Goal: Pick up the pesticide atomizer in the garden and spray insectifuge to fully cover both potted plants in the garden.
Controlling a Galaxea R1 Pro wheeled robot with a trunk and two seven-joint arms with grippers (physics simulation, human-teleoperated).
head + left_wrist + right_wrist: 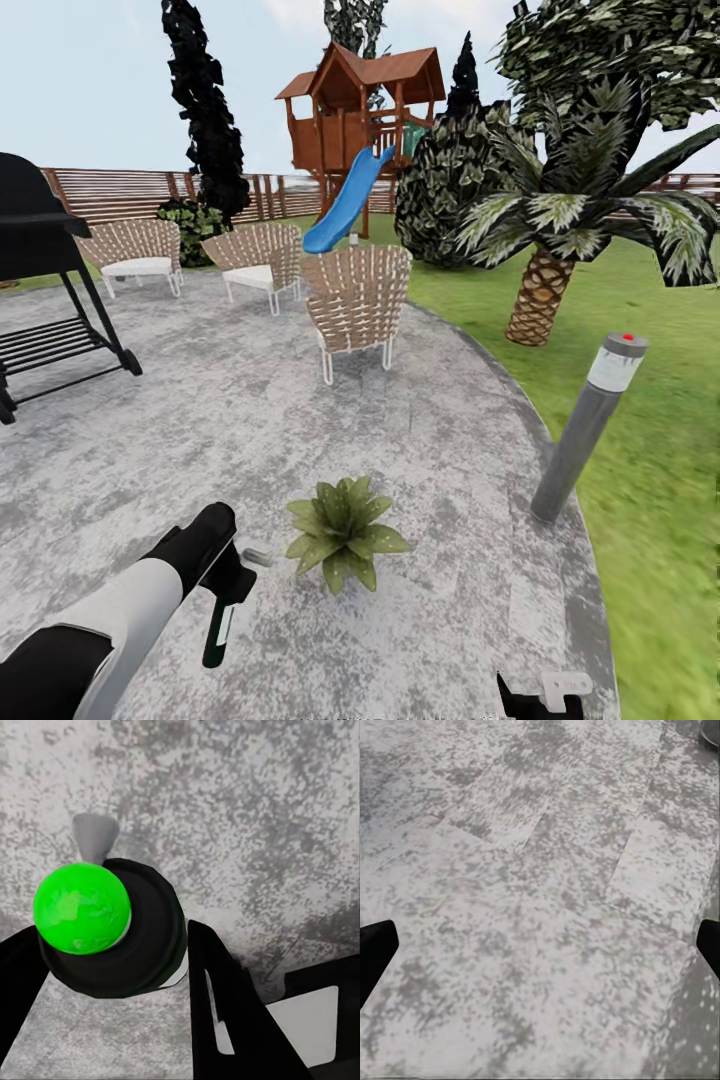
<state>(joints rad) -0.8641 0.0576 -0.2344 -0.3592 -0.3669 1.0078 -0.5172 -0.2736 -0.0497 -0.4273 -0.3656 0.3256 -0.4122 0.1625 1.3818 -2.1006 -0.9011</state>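
Note:
My left gripper [226, 578] is shut on the pesticide atomizer [217, 632], a dark green bottle with a pale label that hangs below the fingers over the grey patio. Its small grey nozzle [257, 556] points toward a potted plant [342, 530], a low rosette of pointed green leaves just right of it. In the left wrist view, black fingers [225, 1009] flank the atomizer's round black top [146, 937], which carries a bright green ball [81, 907]. My right gripper [545, 700] sits at the head view's lower edge; its fingertips [375, 952] stand wide apart over bare paving.
A tall grey bollard lamp [585, 430] leans at the patio's right edge, beside the lawn [660, 400]. Wicker chairs [355, 300] stand farther back, a black grill [45, 270] at the left, a palm [545, 280] and a playhouse with a blue slide [345, 200] beyond.

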